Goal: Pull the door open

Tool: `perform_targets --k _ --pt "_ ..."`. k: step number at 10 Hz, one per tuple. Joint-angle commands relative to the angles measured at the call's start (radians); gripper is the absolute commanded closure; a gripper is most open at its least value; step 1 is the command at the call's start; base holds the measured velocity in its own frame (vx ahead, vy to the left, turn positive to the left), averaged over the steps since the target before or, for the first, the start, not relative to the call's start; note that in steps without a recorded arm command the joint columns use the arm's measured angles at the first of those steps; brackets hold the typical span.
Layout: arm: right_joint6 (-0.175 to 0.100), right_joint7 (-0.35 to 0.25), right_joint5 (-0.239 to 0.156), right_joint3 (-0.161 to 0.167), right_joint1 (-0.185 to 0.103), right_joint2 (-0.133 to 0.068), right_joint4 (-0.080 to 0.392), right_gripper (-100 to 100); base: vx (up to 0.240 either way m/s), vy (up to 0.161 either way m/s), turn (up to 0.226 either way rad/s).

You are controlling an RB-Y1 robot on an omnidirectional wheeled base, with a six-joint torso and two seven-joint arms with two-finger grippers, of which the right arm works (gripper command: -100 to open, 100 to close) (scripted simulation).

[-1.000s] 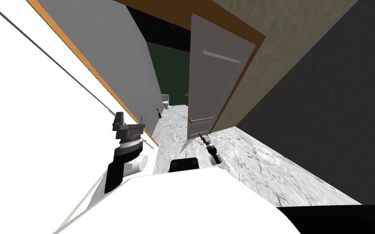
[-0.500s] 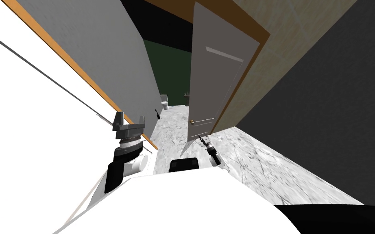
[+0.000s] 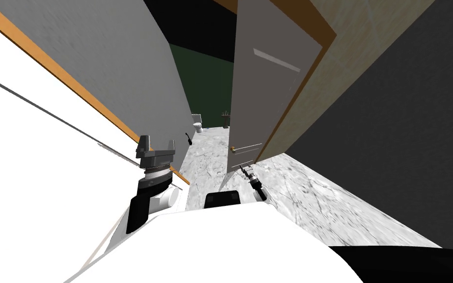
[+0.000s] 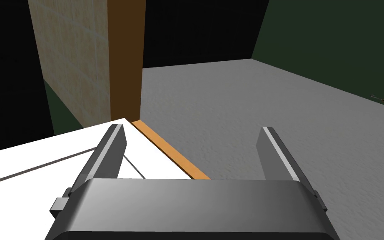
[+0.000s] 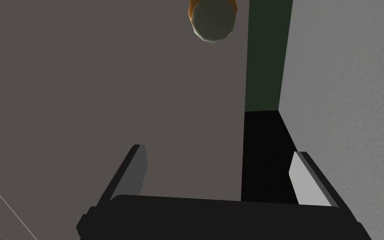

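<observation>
Grey door point(image 3: 265, 88) stands partly open ahead. Right gripper point(image 5: 218, 150), fingers wide and empty, faces its panel short of the round knob point(image 5: 213, 21); it should centre on the knob before pulling. Left gripper point(image 4: 192, 128), also wide, hangs idle at left.

This is a home, seen at the doorway of a bathroom. The door point(image 3: 265, 98) is a plain grey panelled house door with a small brass-coloured knob point(image 3: 232, 148). It hangs in a brown frame point(image 3: 309, 24) and stands ajar. Past the door's free edge, a white toilet point(image 3: 198, 127) stands near a dark green wall point(image 3: 206, 83). A grey-veined, marble-like floor point(image 3: 314, 196) runs from in front of the door through the opening. On the door's hinge side is a beige tiled wall point(image 3: 314, 103), and beyond that a dark grey wall point(image 3: 407, 123).
</observation>
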Motion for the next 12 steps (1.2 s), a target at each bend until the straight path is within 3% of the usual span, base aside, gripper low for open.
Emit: perform_targets --k 1,7,8,12 --pt "-0.011 0.026 0.012 -0.004 -0.010 0.000 0.035 -100 0.132 0.022 -0.049" --pt "-0.044 0.095 0.047 -0.017 -0.039 -0.005 0.142 -100 0.154 0.056 -0.039" --pt "-0.038 0.087 0.045 -0.015 -0.034 -0.003 0.126 -100 0.066 0.027 -0.007" --pt "-0.041 0.103 -0.004 0.028 -0.035 -0.030 0.142 -100 0.139 0.150 0.000"
